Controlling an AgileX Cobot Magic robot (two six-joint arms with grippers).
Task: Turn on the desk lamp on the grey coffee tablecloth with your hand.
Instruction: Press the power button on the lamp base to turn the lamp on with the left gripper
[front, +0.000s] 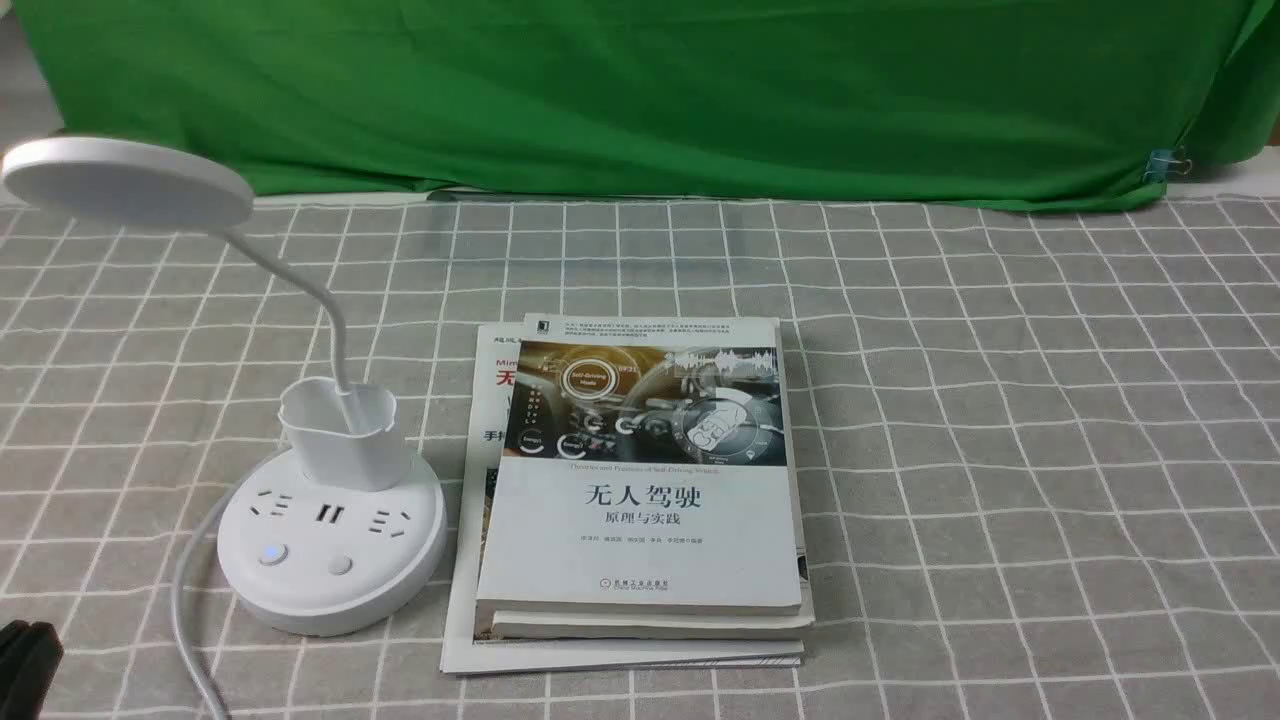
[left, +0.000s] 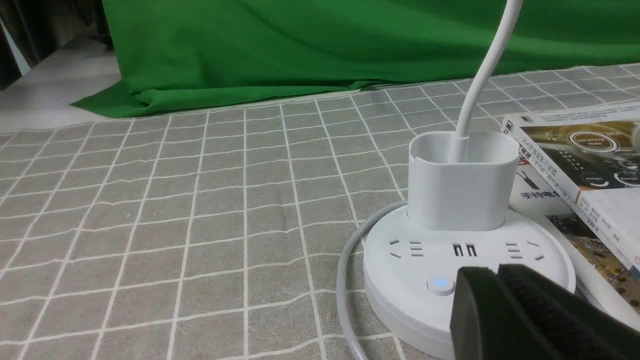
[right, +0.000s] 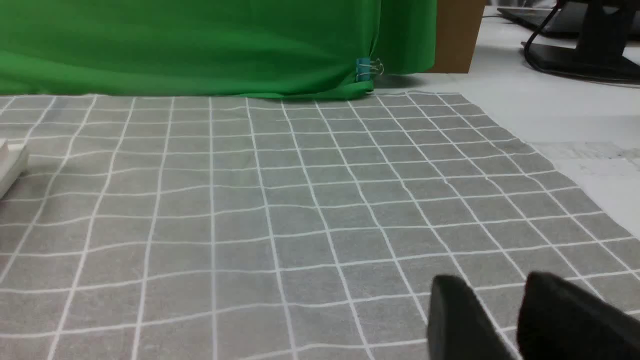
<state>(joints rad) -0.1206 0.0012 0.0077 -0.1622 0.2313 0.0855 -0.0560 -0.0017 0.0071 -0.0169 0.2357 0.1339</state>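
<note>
Green cloth (front: 640, 100) is hanging behind the grey coffee tablecloth (front: 1000, 450); the desk lamp (front: 330, 540) is standing at frame left (one button glowing bluish), the left end effector (left: 480, 272) clenched, the right end effector (right: 487, 282) parted.

ok so the left pincer (left: 492, 272) blocks part of the desk lamp's round base in the left wrist view, and the lamp's disc head is cropped out past 12 o'clock. Right pincer (right: 492, 285) is blurry and chopped off toward 5 o'clock. Up front, the top book (front: 640, 540) hides most of the ones below, and its author line's too tiny to read.
</note>
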